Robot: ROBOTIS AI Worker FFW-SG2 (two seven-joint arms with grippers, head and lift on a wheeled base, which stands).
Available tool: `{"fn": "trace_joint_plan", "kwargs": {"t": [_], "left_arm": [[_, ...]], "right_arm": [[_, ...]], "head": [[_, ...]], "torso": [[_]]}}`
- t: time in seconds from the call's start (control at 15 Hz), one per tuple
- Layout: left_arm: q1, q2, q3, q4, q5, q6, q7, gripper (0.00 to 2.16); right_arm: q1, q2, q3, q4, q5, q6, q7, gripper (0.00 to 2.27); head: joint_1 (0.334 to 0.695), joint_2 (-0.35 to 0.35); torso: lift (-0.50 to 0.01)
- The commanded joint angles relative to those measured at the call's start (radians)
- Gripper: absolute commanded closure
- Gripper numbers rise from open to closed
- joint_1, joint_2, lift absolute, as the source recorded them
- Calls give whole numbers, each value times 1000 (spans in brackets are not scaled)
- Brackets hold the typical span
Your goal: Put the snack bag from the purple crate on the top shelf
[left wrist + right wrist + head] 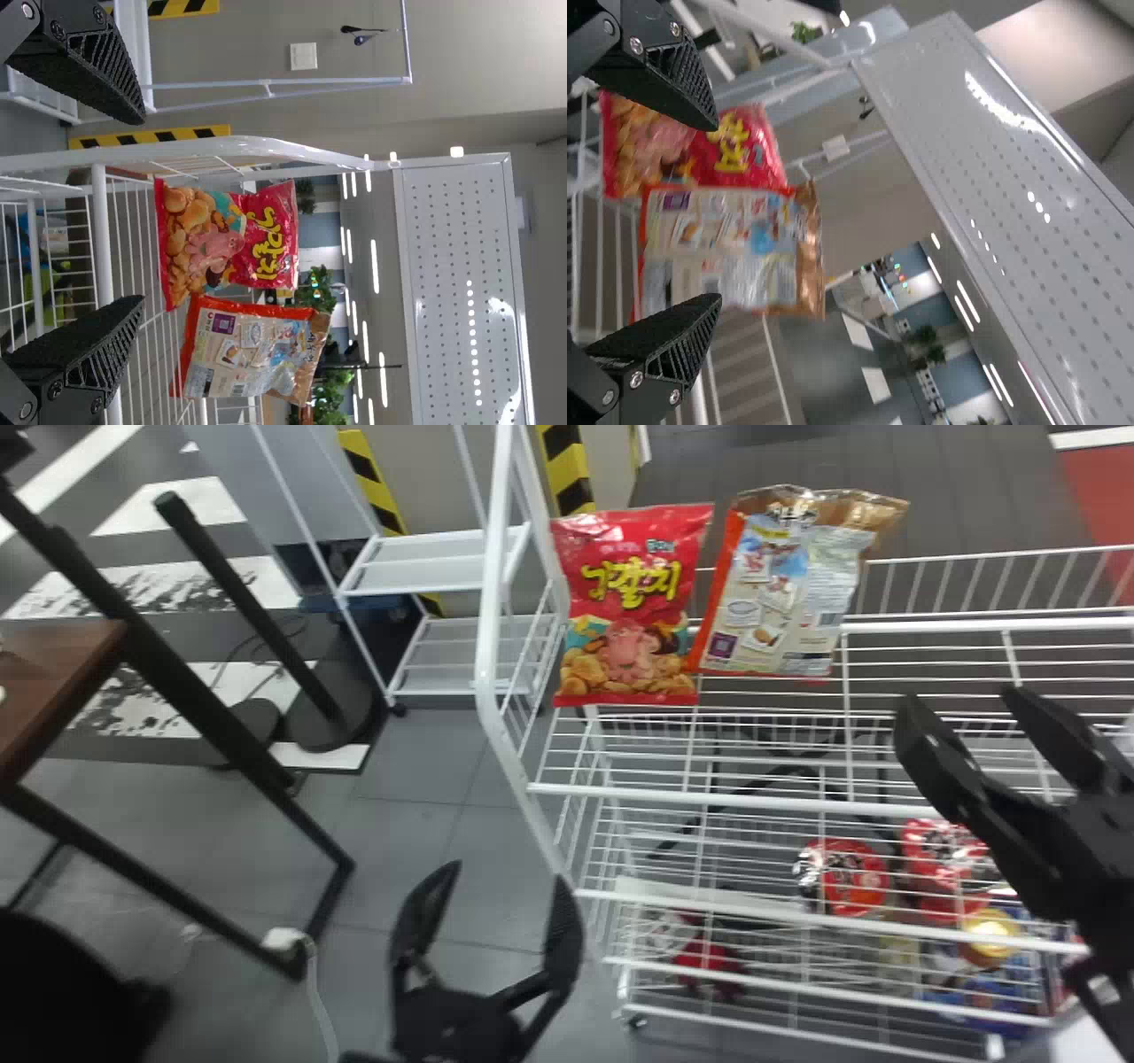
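Two snack bags stand upright side by side on the white wire top shelf (pixel 771 701): a red bag (pixel 631 602) at its left end and an orange-edged bag (pixel 775 593), back print forward, to its right. My left gripper (pixel 496 930) is open, low in front of the rack's left post, with nothing in it. At the right, my right gripper (pixel 952 713) stands open and empty above the shelf's front part. The left wrist view has the left gripper (pixel 137 212) facing the red bag (pixel 230 243). In the right wrist view the right gripper (pixel 718 212) points at the orange-edged bag (pixel 731 248).
Lower wire shelves hold red packs (pixel 842 877) and a yellow-lidded item (pixel 990 934). The rack's white post (pixel 489 629) rises beside the left gripper. Farther left are a brown table (pixel 53 682), black stands and a small white rack (pixel 425 562).
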Motion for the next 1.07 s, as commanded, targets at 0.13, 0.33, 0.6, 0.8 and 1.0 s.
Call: {"fn": "trace_joint_plan", "kwargs": {"t": [0.13,0.33,0.6,0.8,1.0], "left_arm": [[16,-3,0,9,5,-27,16,100],[24,-3,6,18,34,-45,19,100],[39,-17,5,17,16,-33,11,97],[42,-38,2,-2,-17,35,7,97],[44,-60,0,3,-26,41,8,97]], "right_arm": [[197,4,-195,0,10,-36,83,124],[229,5,-226,32,103,-101,122,127],[232,67,-215,63,214,-217,120,127],[234,110,-186,52,277,-224,76,127],[243,114,-168,38,287,-187,71,127]], "head": [[695,112],[695,28],[695,16],[695,18],[695,27]], "torso": [[0],[0],[0],[0],[0]]}}
